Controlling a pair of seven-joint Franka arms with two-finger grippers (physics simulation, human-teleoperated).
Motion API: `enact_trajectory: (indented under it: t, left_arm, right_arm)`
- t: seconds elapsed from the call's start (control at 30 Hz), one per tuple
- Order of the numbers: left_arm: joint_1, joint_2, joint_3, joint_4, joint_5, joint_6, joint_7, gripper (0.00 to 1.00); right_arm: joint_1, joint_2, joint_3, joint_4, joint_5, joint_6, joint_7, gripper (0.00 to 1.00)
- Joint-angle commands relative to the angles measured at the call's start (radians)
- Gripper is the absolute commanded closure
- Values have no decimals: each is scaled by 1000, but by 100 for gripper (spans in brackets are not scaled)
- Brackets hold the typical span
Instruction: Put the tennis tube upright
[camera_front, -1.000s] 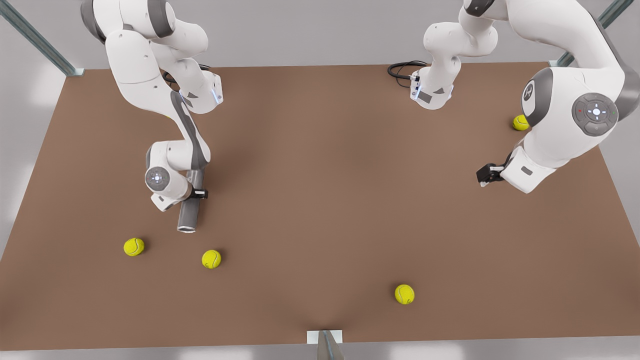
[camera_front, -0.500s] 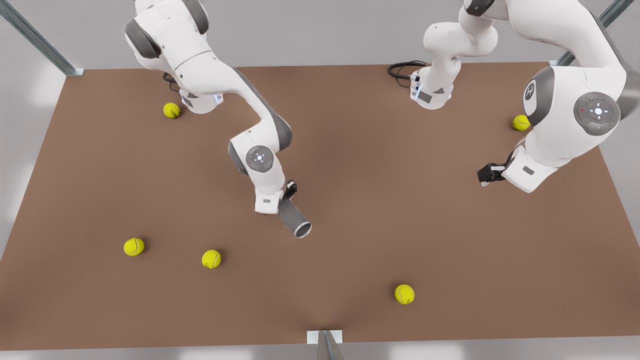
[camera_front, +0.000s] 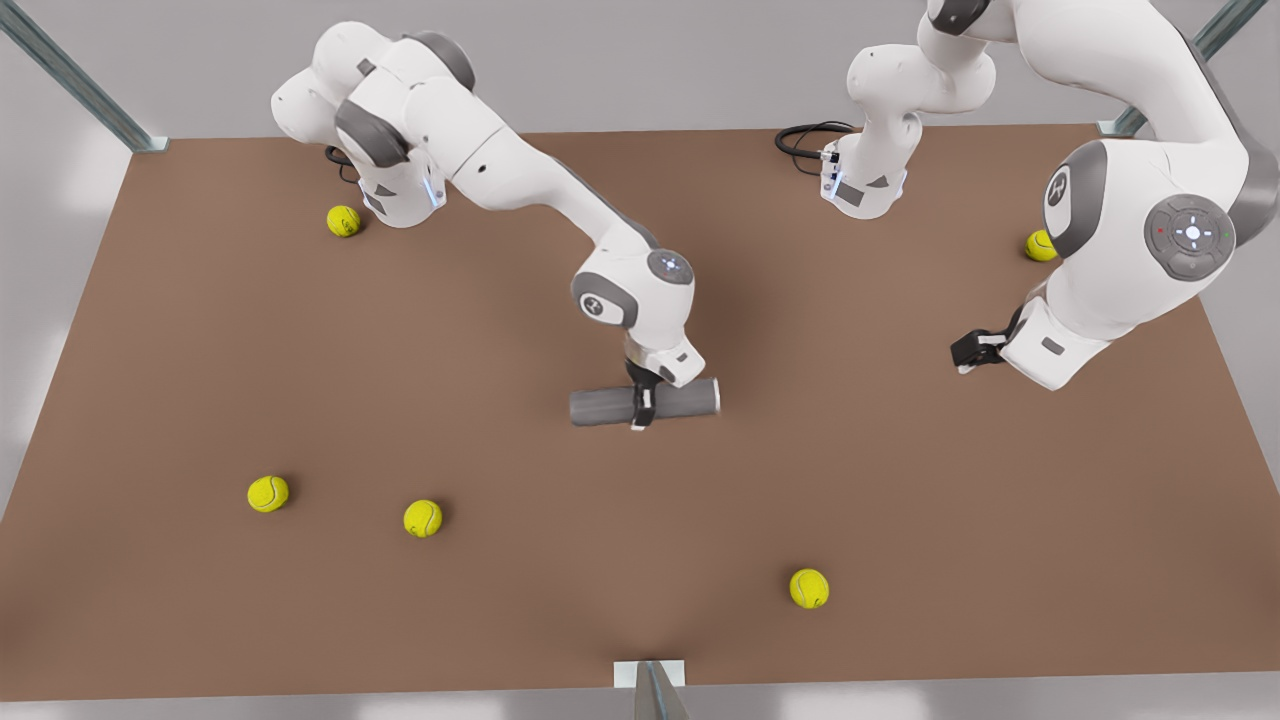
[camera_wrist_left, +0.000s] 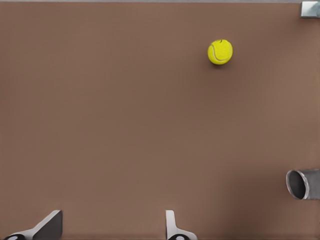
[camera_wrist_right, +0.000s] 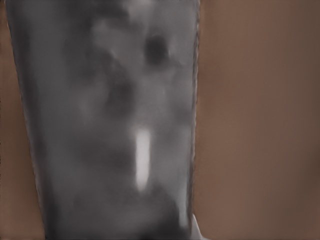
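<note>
Nearest my camera in the front view, I have three tennis balls on the brown desk (camera_front: 900, 500): one (camera_front: 809, 588) towards the front edge, and two more, one (camera_front: 423, 518) and another (camera_front: 268, 493), on the front view's left.

Mid-desk, my right end effector (camera_front: 640, 402) is clamped on the tennis tube (camera_front: 600, 407), its fingers closed across the middle of the grey cylinder. The tube lies level, lengthwise across the front view, carried rather than upright. In the right wrist view its grey wall (camera_wrist_right: 105, 120) sits close against the lens.

On the front view's right, my left end effector (camera_front: 968, 352) hangs above the desk with nothing in it. In the left wrist view (camera_wrist_left: 107, 227) its fingers stand well apart, and the tube's open end (camera_wrist_left: 301, 184) shows at the edge.

Farther back, one ball (camera_front: 343, 221) lies beside an arm base and another (camera_front: 1040, 245) sits partly behind the left arm.
</note>
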Motion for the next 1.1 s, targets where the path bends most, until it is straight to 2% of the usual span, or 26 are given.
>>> enact_trajectory:
  t: [0.0, 0.07, 0.5, 0.53, 0.73, 0.83, 0.93, 0.97, 1.0, 1.03, 1.07]
  left_arm:
    - [0, -1, 0, 0, -7, -4, -23, 0]
    - [0, -1, 0, 0, -7, -4, -21, 0]
    - [0, 1, -1, 2, -7, -1, -20, 0]
    - [-2, -1, -3, 2, -7, -1, -20, 0]
    - [-2, 4, -20, 2, -43, -4, -31, 0]
    - [0, 4, -21, 2, -131, -1, -27, 0]
    - [15, 37, 0, -50, -440, 67, -9, 0]
    - [29, 50, 32, -104, -570, 73, 55, 0]
    - [28, 45, 77, -254, -707, 131, 239, 0]
    - [24, 51, 77, -341, -751, 189, 377, 0]
    - [32, 77, 77, -352, -756, 180, 506, 0]
  right_arm:
    - [3, 9, -1, -1, -15, -5, -125, 31]
    - [3, 17, -8, -1, 91, -8, -88, 31]
    - [9, 123, -10, 34, 95, 5, -88, 30]
    - [9, 123, -10, 34, 95, 8, -88, 0]
    - [19, 103, -10, 33, 115, 5, -88, 0]
    - [23, 70, -8, 27, 114, -1, -88, 0]
    - [24, 11, -4, 8, 132, -19, -88, 0]
    - [21, -38, 1, 4, 144, -91, -88, 0]
    - [12, -113, 15, 4, 196, -200, -88, 0]
    - [10, -205, 7, 5, 279, -332, -82, 0]
    - [-22, -291, -18, 8, 304, -481, 7, 0]
